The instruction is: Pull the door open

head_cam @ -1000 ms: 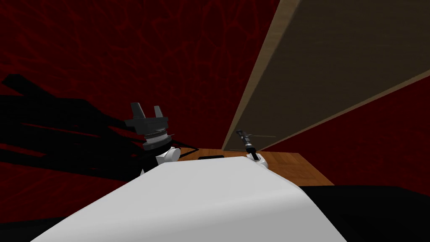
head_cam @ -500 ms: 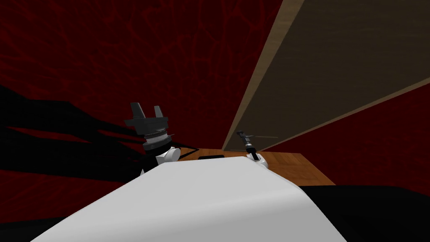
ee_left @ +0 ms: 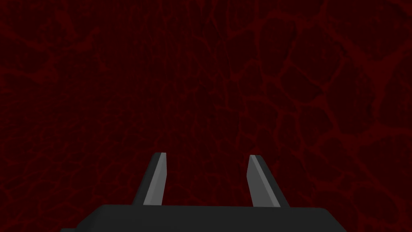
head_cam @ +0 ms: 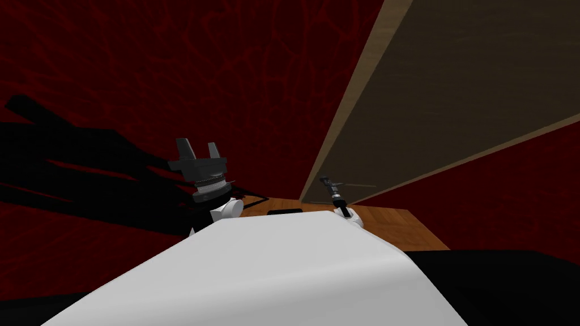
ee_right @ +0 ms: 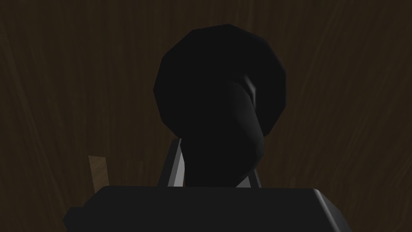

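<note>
Right gripper (ee_right: 215, 161) is clamped on the dark door handle (ee_right: 219, 100), one finger pressing each side of the lever in front of its round plate, hard up against the brown door (head_cam: 453, 85). That door stands ahead on my right, its pale edge (head_cam: 362, 85) beside the dark red wall (head_cam: 170, 68). Left gripper (ee_left: 206, 155) is raised on the left, fingers spread wide.

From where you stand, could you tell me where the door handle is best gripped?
Grip the handle on the thick stem standing out from its round plate, coming straight at the door face; the right gripper has a finger on each side of it.
</note>
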Robot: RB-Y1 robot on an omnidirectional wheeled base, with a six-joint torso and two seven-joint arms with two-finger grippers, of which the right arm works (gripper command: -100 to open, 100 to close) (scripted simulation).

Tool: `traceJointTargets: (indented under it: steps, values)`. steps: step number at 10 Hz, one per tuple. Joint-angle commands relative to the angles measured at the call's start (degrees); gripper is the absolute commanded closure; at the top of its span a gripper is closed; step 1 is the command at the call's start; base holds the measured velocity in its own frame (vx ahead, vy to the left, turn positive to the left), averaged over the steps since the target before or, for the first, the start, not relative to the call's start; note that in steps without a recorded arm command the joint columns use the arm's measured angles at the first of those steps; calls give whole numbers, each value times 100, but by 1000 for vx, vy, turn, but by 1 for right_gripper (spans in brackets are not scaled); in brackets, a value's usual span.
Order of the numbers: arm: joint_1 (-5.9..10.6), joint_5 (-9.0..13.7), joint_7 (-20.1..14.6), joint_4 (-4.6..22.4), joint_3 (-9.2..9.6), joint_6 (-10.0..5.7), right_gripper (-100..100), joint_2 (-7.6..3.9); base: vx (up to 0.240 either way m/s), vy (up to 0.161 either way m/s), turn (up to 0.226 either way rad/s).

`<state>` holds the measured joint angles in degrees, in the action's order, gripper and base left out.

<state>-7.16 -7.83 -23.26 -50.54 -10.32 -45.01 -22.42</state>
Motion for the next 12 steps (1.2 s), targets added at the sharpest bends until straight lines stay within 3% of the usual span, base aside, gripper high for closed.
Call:
traceJointTargets:
  steps: [1, 8, 9, 12]
  values:
    - [-78, -35, -69, 47, 23, -148, 100, -57, -184, -40, 113]
    - [-447, -176, -427, 111, 108, -749, 100, -335, -200, -52, 135]
    - [-402, -164, -398, 139, 105, -690, 100, -308, -84, -25, 25]
    - [-519, -217, -508, 250, 127, -988, 100, -405, -184, -73, 166]
